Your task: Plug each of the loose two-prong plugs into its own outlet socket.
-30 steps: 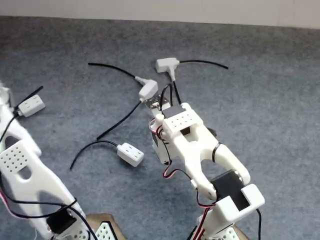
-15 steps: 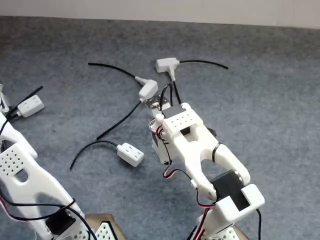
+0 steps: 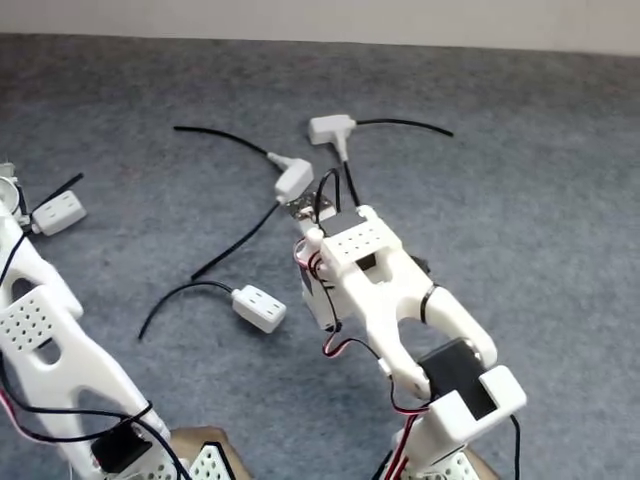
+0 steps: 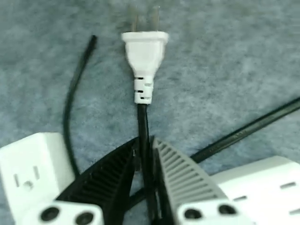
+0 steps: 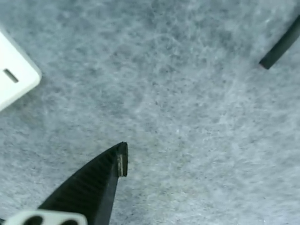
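The plug (image 4: 144,51) is smooth plastic; the carpet (image 4: 225,70) is rough and matt.

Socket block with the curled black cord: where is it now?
The socket block lies on the carpet left of centre in the high view, just left of the right arm.

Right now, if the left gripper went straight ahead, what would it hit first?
Its own plug leads, since the left gripper is shut on that plug's cord. Beyond the plug only grey carpet shows up to the picture's edge, though depth is hard to judge.
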Robot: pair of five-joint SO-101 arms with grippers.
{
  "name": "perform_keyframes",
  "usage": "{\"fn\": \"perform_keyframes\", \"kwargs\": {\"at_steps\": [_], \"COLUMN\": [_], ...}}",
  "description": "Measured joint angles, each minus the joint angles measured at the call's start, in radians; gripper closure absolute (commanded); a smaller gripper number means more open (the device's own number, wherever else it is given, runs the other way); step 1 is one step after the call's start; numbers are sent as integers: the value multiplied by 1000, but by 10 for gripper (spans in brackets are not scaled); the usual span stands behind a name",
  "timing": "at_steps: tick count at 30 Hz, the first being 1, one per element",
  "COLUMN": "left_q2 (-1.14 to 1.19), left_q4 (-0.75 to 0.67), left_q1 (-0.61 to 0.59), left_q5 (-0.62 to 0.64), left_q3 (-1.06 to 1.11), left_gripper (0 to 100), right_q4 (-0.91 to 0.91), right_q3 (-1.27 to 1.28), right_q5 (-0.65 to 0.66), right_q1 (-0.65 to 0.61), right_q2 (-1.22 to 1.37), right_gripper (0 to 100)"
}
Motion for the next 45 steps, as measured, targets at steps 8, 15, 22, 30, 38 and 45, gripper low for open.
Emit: {"fn": "perform_keyframes", "kwargs": {"at_steps": [8, 15, 22, 30, 38, 45], "left_q2": [32, 11, -183, -334, -344, -474], "left_q4": [48, 169, 358, 477, 425, 295], "left_q1": [0, 32, 97, 157, 146, 107], "left_q5": [-8, -14, -12, 15, 15, 15], "left_q3": [-107, -319, -318, -318, -318, -318], "left_gripper": [995, 995, 995, 995, 995, 995], "right_q4": [0, 6, 6, 6, 6, 6], "right_q3": [0, 0, 0, 0, 0, 0], "right_q5": [0, 2, 2, 2, 2, 2], "right_q1": [0, 0, 0, 0, 0, 0], "right_q2": [0, 0, 0, 0, 0, 0], "right_gripper": [409, 409, 409, 409, 409, 409]}}
